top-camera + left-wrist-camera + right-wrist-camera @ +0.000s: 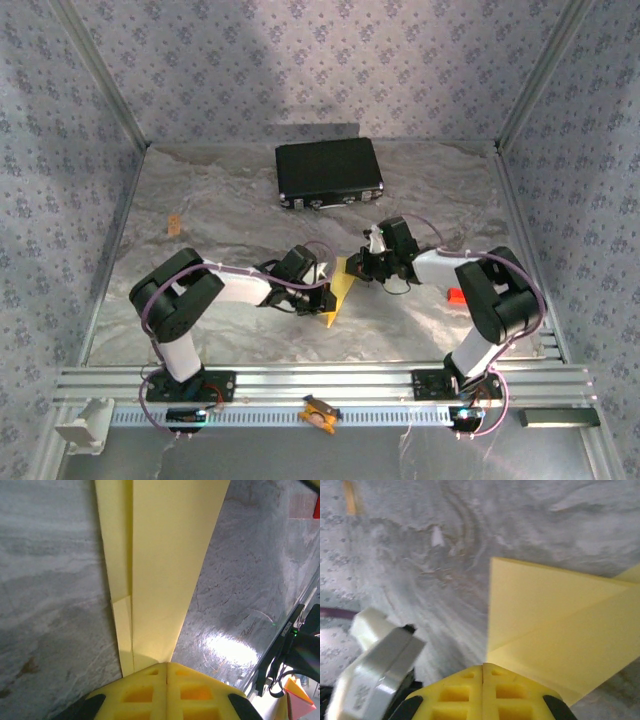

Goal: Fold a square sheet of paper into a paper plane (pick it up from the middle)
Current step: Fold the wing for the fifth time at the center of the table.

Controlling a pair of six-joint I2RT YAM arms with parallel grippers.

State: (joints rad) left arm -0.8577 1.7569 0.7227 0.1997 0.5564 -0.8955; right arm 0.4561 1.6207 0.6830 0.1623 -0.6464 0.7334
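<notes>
The yellow sheet of paper (337, 300) is folded into a long narrow shape and rests between my two grippers on the middle of the table. In the left wrist view the paper (165, 555) runs straight away from the left gripper (167, 664), with a lengthwise crease and a narrower layer along its left side. My left gripper (325, 283) is shut on its near end. In the right wrist view the paper (555, 630) fans out to the right with a diagonal fold, and the right gripper (483, 666) is shut on its corner. The right gripper (353, 268) meets the paper from the right.
A black case (329, 173) lies at the back centre. A small tan piece (174, 225) sits at the left, a small red item (455, 296) by the right arm, and an orange clip (318, 412) on the front rail. Patterned walls enclose the table.
</notes>
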